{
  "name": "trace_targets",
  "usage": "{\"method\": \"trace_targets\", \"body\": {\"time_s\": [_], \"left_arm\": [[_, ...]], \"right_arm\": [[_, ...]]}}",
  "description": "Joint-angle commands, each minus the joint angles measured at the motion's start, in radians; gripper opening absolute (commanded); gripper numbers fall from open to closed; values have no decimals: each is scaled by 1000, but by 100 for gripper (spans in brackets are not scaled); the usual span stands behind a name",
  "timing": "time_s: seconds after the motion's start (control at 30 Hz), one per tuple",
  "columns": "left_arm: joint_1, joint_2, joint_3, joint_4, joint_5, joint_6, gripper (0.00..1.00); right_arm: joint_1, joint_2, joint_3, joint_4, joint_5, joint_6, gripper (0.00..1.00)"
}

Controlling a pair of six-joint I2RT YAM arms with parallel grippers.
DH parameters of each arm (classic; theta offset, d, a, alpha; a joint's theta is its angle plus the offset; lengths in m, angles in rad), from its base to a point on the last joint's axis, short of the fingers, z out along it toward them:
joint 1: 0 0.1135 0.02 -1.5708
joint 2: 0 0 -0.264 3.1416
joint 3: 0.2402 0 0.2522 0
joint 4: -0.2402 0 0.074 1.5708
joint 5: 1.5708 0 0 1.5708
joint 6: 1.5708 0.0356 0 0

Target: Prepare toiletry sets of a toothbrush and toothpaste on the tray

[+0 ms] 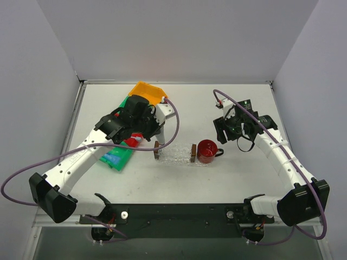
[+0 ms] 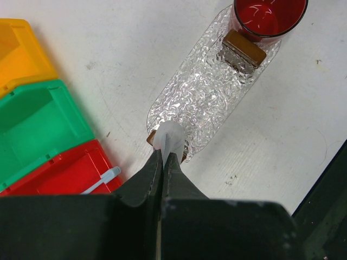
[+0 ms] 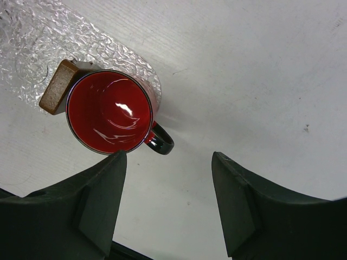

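Black fingers of the left tool (image 2: 164, 154) are pressed together on a pale whitish piece (image 2: 169, 135), seen too end-on to tell brush from tube. It hangs over the near end of the clear, dimpled glass tray (image 2: 206, 92). The left wrist view shows this grip; from above the piece can be made out too. The left wrist view also shows a slim white handle (image 2: 103, 180), like a toothbrush's, lying in the red bin (image 2: 59, 173), with the green bin (image 2: 38, 124) and orange bin (image 2: 19, 51) beyond. The right tool (image 3: 168, 162) hovers with its jaws wide and nothing between them, above the white surface (image 3: 244, 81). Its camera looks into the red mug (image 3: 111, 111) at the tray's far end, touching a brown handle block (image 3: 57, 86).
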Motion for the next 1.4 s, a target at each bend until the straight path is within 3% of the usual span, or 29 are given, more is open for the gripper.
{"method": "trace_targets", "body": {"time_s": [0.0,1.37], "left_arm": [[-10,12,38,75,-12,10,0],[-16,70,-34,115,40,-7,0]], "right_arm": [[-11,3,-8,8,1,-7,59],[-11,3,-5,6,-10,-9,59]]}}
